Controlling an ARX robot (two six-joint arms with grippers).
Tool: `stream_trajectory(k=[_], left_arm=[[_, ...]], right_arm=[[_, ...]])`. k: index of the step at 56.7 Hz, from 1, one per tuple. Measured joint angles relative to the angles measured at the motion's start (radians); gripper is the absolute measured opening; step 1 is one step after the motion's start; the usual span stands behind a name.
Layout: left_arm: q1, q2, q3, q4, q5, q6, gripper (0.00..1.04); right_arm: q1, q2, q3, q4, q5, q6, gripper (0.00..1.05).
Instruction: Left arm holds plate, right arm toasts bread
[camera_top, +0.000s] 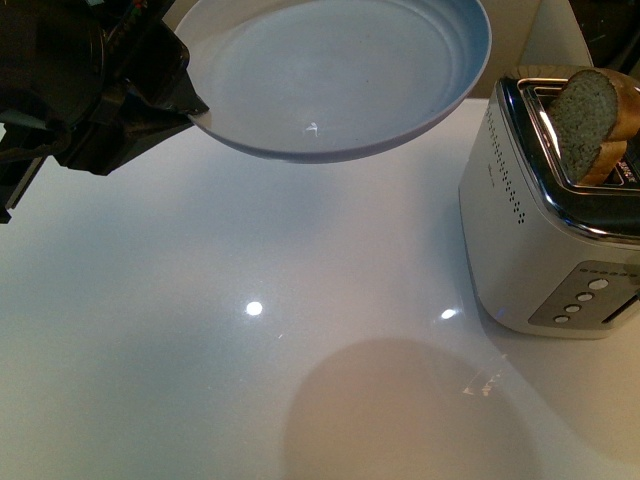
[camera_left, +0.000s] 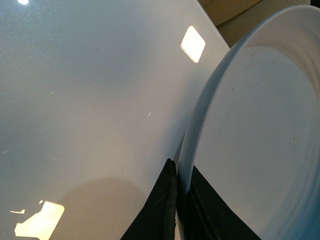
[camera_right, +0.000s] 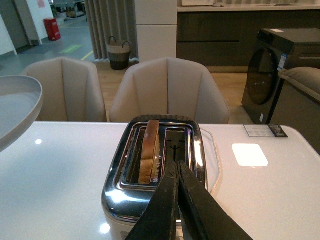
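left hand (camera_left: 181, 175) clamped on plate (camera_top: 340, 70) rim, right hand (camera_right: 176, 167) closed, empty, near toaster (camera_right: 115, 195), bread (camera_right: 149, 150) in slot

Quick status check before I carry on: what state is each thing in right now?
plate: empty, held above the table.
left gripper: shut on the plate's rim.
bread: upright in a toaster slot, top sticking out.
toaster: standing on the table, other slot empty.
right gripper: shut, empty, close to the toaster.
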Motion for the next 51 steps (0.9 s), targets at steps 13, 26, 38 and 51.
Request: stream_trajectory(k=[13, 26, 38, 51], left_arm=[[0.0, 0.0, 0.0, 0.0, 0.0, 0.0, 0.03], [0.0, 0.0, 0.0, 0.0, 0.0, 0.0, 0.03], [0.001, 0.0, 0.0, 0.0, -0.001, 0.0, 0.03], [0.0, 0.0, 0.0, 0.0, 0.0, 0.0, 0.03]], right_arm=[[0.0, -0.093, 0.0, -0.092, 0.0, 0.0, 0.02], [0.0, -0.161, 0.0, -0.159, 0.0, 0.0, 0.02], [0.0, -0.336, 0.0, -0.344, 0.0, 0.002, 0.02], [0.001, -0.344, 0.0, -0.349, 0.0, 0.003, 0.05]])
